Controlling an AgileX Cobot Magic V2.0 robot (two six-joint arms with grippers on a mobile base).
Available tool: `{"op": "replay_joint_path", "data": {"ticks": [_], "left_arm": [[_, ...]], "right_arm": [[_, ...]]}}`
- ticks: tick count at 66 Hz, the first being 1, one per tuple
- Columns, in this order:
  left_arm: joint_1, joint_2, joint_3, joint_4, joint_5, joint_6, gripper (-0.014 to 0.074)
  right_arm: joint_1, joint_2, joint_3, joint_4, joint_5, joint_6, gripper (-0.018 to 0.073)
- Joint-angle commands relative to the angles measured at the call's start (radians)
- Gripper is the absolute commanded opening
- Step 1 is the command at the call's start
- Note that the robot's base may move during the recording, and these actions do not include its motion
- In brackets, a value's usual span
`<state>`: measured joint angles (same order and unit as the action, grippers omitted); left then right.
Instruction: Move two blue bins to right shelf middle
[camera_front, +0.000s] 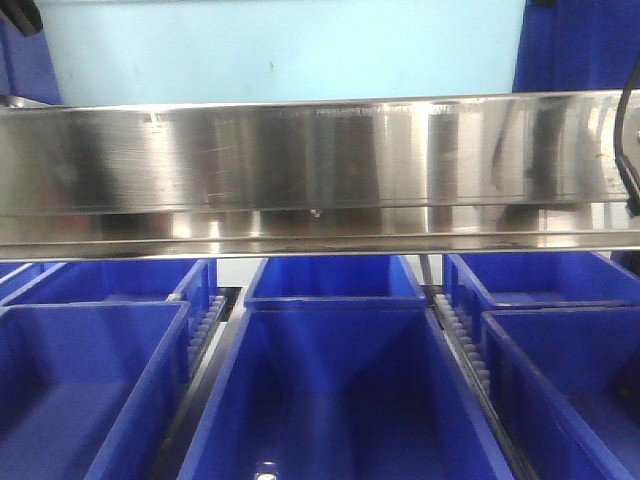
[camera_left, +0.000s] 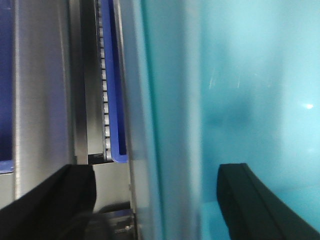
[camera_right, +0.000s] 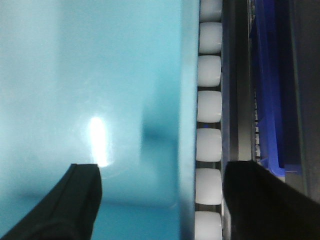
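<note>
A light blue bin (camera_front: 280, 50) stands on the shelf level above the steel beam. My left gripper (camera_left: 157, 172) is open, its black fingers (camera_left: 55, 200) straddling the left wall of this light blue bin (camera_left: 240, 90): one finger outside, one inside. My right gripper (camera_right: 165, 170) is also open and straddles the right wall of the same bin (camera_right: 90, 75), with one finger inside and one over the rail. No pad visibly touches the wall. Dark blue bins (camera_front: 330, 400) fill the level below.
A shiny steel shelf beam (camera_front: 320, 170) crosses the whole front view. White rollers (camera_right: 209, 105) run beside the light bin's right wall, and a roller track (camera_left: 104, 75) lies to its left. Neighbouring dark blue bins (camera_right: 272, 90) (camera_left: 116, 100) stand close on both sides. A black cable (camera_front: 625, 130) hangs at the right.
</note>
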<state>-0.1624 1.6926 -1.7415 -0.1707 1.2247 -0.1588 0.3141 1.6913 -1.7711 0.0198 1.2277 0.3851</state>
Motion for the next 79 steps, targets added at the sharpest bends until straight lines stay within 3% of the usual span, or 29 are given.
{"op": "replay_joint_path", "data": {"ticks": [1, 22, 29, 36, 45, 50, 79], "left_arm": [[0.007, -0.016, -0.008, -0.002, -0.004, 0.001, 0.0382], [0.007, 0.008, -0.006, -0.007, -0.004, 0.010, 0.0347], [0.007, 0.019, -0.006, -0.024, -0.004, 0.010, 0.0322], [0.007, 0.019, -0.006, -0.055, -0.004, 0.010, 0.0209], [0.007, 0.019, -0.006, -0.062, -0.004, 0.028, -0.0017], [0.007, 0.019, -0.006, -0.062, -0.004, 0.028, -0.0111], [0.004, 0.008, -0.006, -0.071, -0.004, 0.028, -0.0111]], "right_arm": [[-0.004, -0.004, -0.005, -0.025, -0.007, -0.010, 0.0392], [-0.004, -0.004, -0.005, -0.025, -0.007, -0.010, 0.0388], [-0.004, -0.004, -0.005, -0.025, -0.007, -0.010, 0.0316], [-0.004, -0.004, -0.005, -0.020, -0.007, -0.010, 0.0131], [-0.004, -0.004, -0.005, -0.020, -0.007, -0.010, -0.0165], [-0.004, -0.004, -0.005, -0.020, -0.007, -0.010, -0.0163], [-0.004, -0.019, -0.005, -0.020, -0.007, -0.010, -0.0167]]}}
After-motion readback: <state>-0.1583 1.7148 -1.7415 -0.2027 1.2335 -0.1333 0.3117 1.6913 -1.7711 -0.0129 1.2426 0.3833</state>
